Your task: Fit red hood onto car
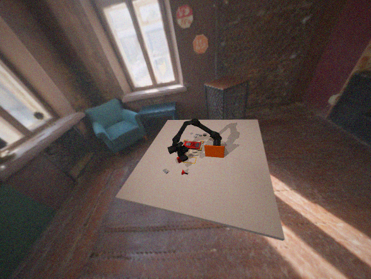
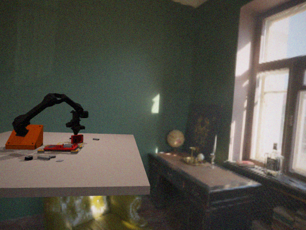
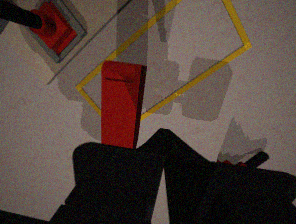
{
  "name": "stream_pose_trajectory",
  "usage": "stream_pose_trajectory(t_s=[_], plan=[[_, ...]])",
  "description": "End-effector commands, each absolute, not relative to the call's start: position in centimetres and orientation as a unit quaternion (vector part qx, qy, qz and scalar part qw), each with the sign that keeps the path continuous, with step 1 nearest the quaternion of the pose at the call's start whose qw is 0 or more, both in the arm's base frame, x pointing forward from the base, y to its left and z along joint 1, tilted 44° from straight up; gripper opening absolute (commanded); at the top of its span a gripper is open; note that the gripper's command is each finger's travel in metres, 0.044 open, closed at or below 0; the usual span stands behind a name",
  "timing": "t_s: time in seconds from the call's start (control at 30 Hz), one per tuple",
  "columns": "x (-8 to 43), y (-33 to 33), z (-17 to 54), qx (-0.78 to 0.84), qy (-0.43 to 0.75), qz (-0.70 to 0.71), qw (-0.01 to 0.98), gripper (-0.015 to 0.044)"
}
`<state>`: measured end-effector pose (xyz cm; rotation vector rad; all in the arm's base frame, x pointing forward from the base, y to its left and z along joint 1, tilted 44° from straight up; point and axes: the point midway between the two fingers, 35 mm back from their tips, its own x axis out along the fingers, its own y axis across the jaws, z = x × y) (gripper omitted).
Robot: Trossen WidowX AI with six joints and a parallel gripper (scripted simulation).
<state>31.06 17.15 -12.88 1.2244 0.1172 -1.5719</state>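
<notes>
The red hood (image 1: pixel 178 160) (image 2: pixel 77 138) (image 3: pixel 120 105) stands up on an edge on the table, its hollow side facing the exterior camera. My gripper (image 2: pixel 76 133) (image 3: pixel 163 133) is shut and empty, its tips low, close by the hood's upper edge. In the wrist view the left finger hides the hood's near end; I cannot tell whether they touch. The red chassis (image 1: pixel 191 144) (image 2: pixel 53 148) sits in its jig, with the grey engine block (image 2: pixel 68 145) on the deck. The pegs are too small to make out.
A yellow outline (image 1: pixel 195 160) (image 3: pixel 248 46) is marked beside the hood. A small red and black part (image 1: pixel 183 172) and a grey piece (image 1: pixel 166 170) (image 2: pixel 96 139) lie beyond it. Grey parts (image 2: pixel 43 157) and a black wheel (image 2: pixel 28 157) lie beyond the jig. The orange base (image 1: pixel 214 151) (image 2: pixel 28 138) carries the arm.
</notes>
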Motion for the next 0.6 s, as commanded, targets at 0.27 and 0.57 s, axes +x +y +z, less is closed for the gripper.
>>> stream_pose_trajectory(t_s=[0.27, 0.57], plan=[[32.5, 16.5, -12.0, 0.515, 0.049, -0.661, 0.544, 0.0], [33.3, 16.1, -11.4, 0.515, 0.049, -0.661, 0.544, 0.0]])
